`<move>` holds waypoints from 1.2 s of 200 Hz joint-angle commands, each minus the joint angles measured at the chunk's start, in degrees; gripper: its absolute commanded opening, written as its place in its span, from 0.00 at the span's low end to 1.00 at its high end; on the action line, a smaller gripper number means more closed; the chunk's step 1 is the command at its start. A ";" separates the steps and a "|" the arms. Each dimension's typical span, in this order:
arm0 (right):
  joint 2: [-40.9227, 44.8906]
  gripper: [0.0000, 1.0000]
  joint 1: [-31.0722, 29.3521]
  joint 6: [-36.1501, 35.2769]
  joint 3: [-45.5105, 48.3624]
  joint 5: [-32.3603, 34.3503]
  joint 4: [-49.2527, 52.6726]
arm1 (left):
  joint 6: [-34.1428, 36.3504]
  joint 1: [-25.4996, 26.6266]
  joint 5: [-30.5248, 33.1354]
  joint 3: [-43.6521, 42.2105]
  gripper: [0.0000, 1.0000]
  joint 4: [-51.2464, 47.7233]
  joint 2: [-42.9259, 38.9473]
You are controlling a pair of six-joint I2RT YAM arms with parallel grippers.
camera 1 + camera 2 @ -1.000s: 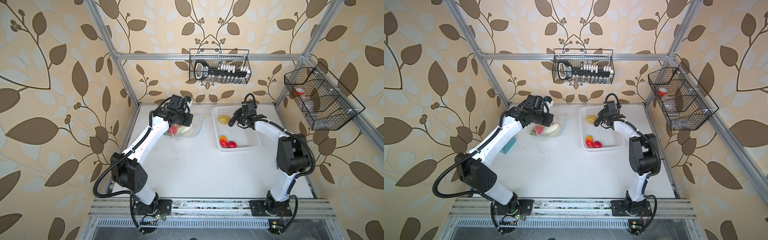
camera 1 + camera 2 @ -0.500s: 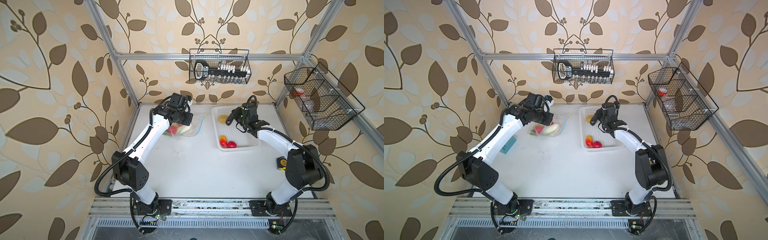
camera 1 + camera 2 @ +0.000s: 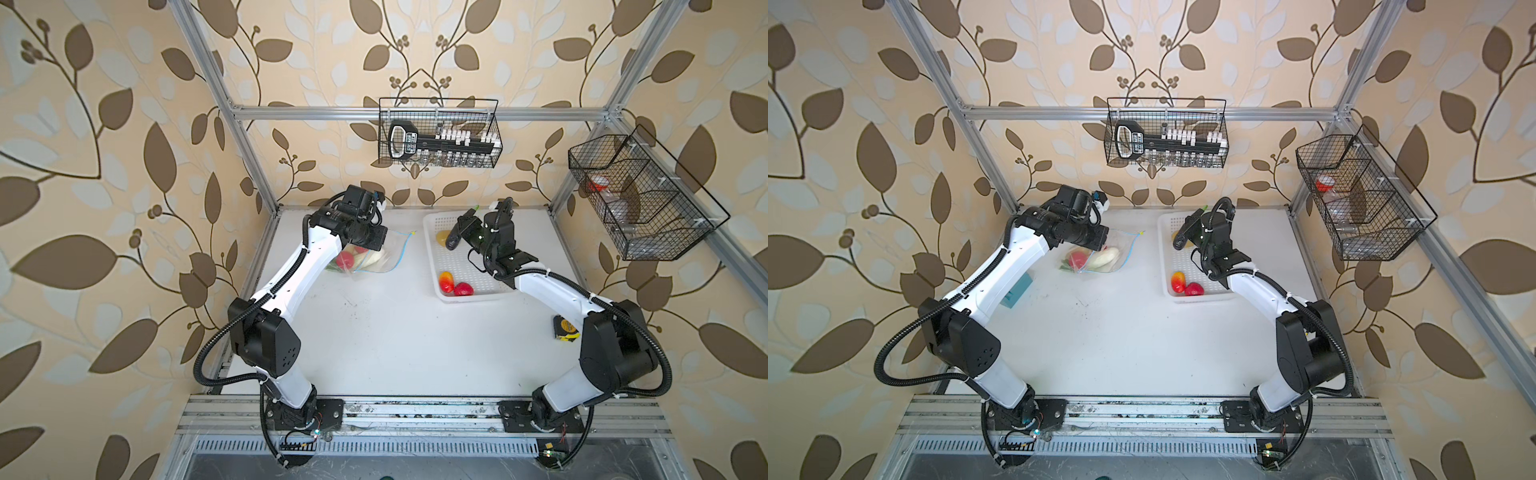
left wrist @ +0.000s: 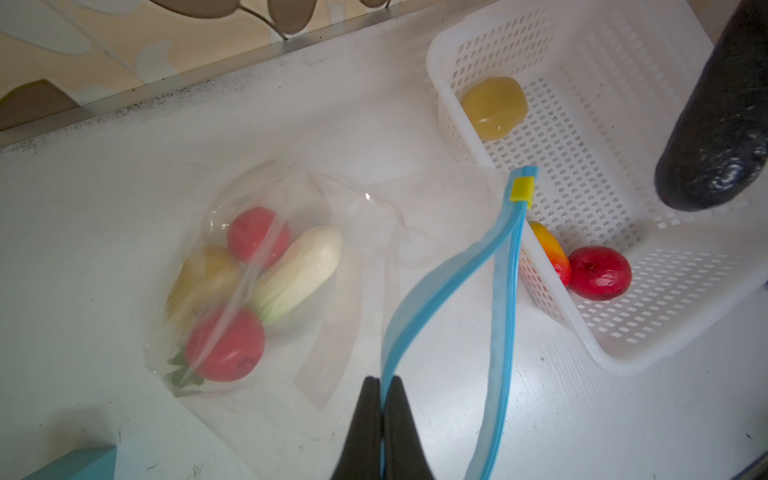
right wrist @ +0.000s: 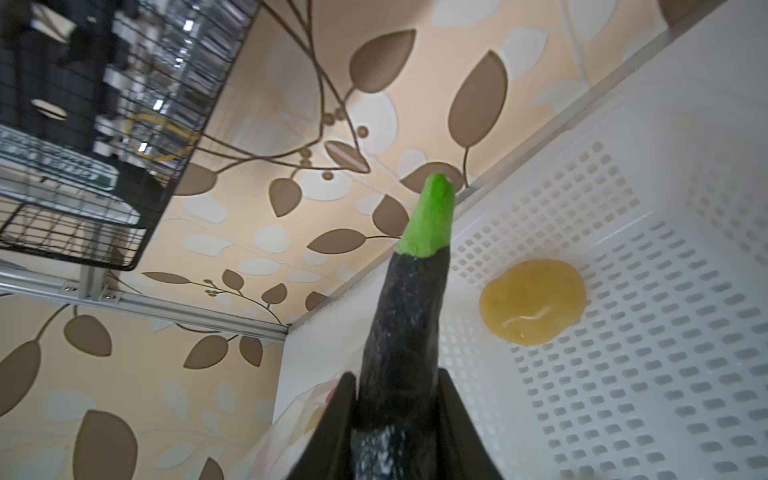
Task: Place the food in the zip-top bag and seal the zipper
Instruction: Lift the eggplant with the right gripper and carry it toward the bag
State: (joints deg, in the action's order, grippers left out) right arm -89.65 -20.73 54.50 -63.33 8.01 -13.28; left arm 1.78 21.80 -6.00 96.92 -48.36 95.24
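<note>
The right pincer (image 5: 397,386), partly closed on the eggplant (image 5: 407,324), has lifted it off the basket (image 4: 615,349) floor within the last second, so the carry to the bag (image 4: 332,291) can begin. The left pincer (image 4: 380,384) stays fully shut on the upper zipper (image 4: 432,286) lip, holding the mouth open. Ahead of it the bag holds two tomatoes (image 4: 257,237), potato (image 4: 203,274), cabbage (image 4: 299,270) and leaf (image 4: 183,370); beneath the right pincer the basket keeps a second potato (image 4: 494,106), mango (image 4: 550,253) and third tomato (image 4: 598,272).

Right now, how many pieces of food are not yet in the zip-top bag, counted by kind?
Yellow-tan potato: 1
Red-yellow mango: 1
Red fruit: 1
Dark eggplant: 1, held in the right gripper
Total: 4
</note>
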 commanded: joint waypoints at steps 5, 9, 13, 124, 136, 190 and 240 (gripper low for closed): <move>2.73 0.14 -1.47 -2.27 1.31 2.04 -5.34 | 0.25 0.26 -0.94 2.29 0.00 -0.76 -0.31; 2.95 0.14 -1.68 -2.62 1.35 2.09 -5.56 | 0.25 0.26 -0.94 2.22 0.00 -0.77 -0.30; 3.18 0.14 -2.03 -2.87 1.34 2.21 -5.74 | 0.34 0.26 -0.94 2.23 0.00 -0.77 -0.32; 5.81 0.20 -10.25 -6.09 2.37 4.91 -13.25 | -0.03 0.35 -1.49 4.65 0.00 -2.39 0.38; 5.30 0.20 -11.09 -6.37 2.16 4.91 -13.97 | 0.06 0.35 -1.38 4.85 0.00 -2.57 0.43; 2.37 0.20 -14.61 -7.56 -0.31 6.01 -15.11 | 0.07 0.35 -1.92 6.78 0.00 -3.76 0.68; -1.23 0.19 -17.71 -8.66 -3.58 7.00 -14.76 | 0.17 0.35 -1.85 8.01 0.00 -4.19 0.99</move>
State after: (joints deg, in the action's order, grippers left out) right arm -89.25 -37.26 47.03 -63.66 13.47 -26.74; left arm 1.76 21.80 -7.07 102.08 -51.51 96.20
